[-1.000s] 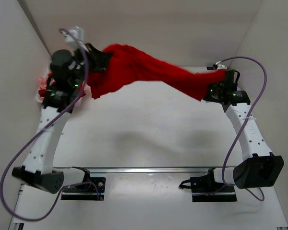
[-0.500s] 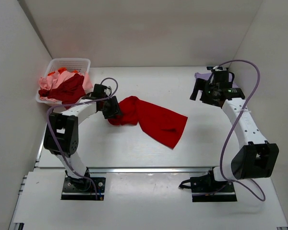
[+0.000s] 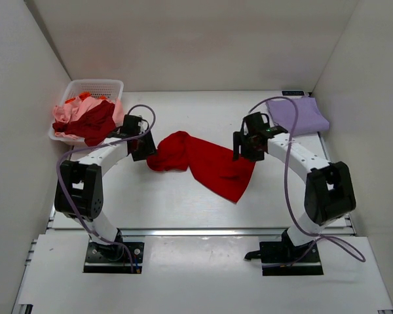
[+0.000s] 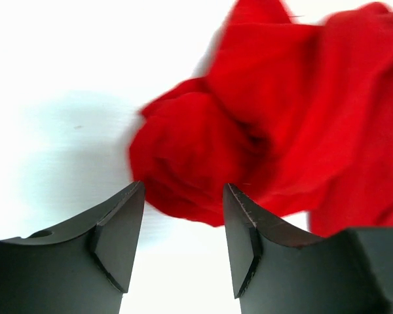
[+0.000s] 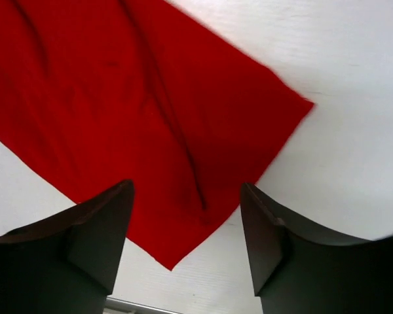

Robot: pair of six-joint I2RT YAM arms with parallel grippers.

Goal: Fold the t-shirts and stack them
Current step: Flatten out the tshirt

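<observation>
A bright red t-shirt (image 3: 203, 160) lies crumpled on the white table, bunched at its left end and flatter toward the right. My left gripper (image 3: 146, 149) stands open just left of the bunched end, its jaws empty, with the red cloth (image 4: 249, 131) right ahead of the left gripper (image 4: 183, 216). My right gripper (image 3: 242, 149) hangs open over the shirt's right edge. In the right wrist view the flat red cloth (image 5: 131, 111) and its corner lie below the right gripper (image 5: 187, 222). A folded lavender t-shirt (image 3: 298, 114) lies at the back right.
A white basket (image 3: 95, 83) at the back left holds a dark red shirt (image 3: 92, 123), a pink one (image 3: 64, 112) and an orange one (image 3: 84, 98). Walls close in on the table at the left, back and right.
A second ago only the left gripper held the red shirt stretched in the air. It now lies on the table, let go, and the right gripper has come left to its right edge.
</observation>
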